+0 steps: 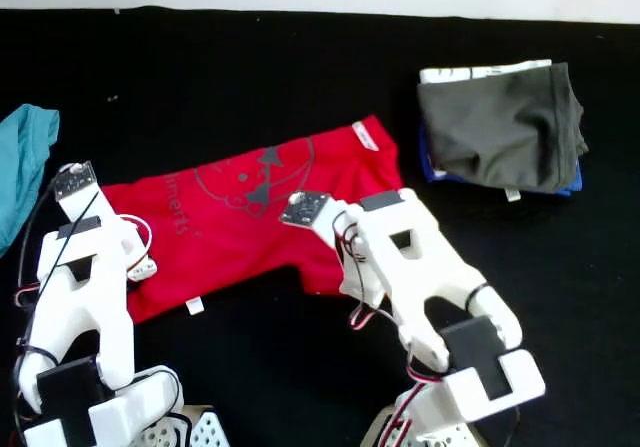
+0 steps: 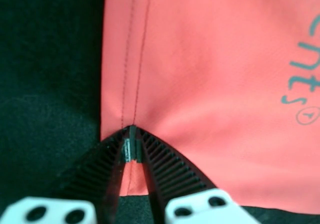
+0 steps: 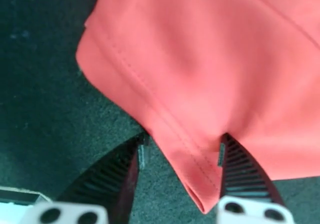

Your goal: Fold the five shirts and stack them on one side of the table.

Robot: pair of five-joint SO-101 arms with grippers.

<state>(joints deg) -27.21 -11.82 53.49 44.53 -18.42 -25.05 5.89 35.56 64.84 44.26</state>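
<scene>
A red shirt (image 1: 250, 212) with a dark print lies spread across the middle of the black table. My left gripper (image 2: 131, 150) is shut on the shirt's stitched hem (image 2: 131, 58), pinching a small ridge of cloth; in the high view it sits at the shirt's left end (image 1: 128, 252). At the near right part of the shirt, my right gripper (image 3: 180, 151) is open, its two fingers straddling a folded, stitched edge (image 3: 150, 103) of the red cloth. In the high view that gripper (image 1: 330, 259) is over the shirt's lower right corner.
A stack of folded shirts stands at the back right, grey one (image 1: 500, 127) on top, blue (image 1: 430, 167) and white (image 1: 480, 71) edges beneath. A teal shirt (image 1: 22, 162) lies crumpled at the left edge. Bare black table (image 1: 250, 357) lies between the arm bases.
</scene>
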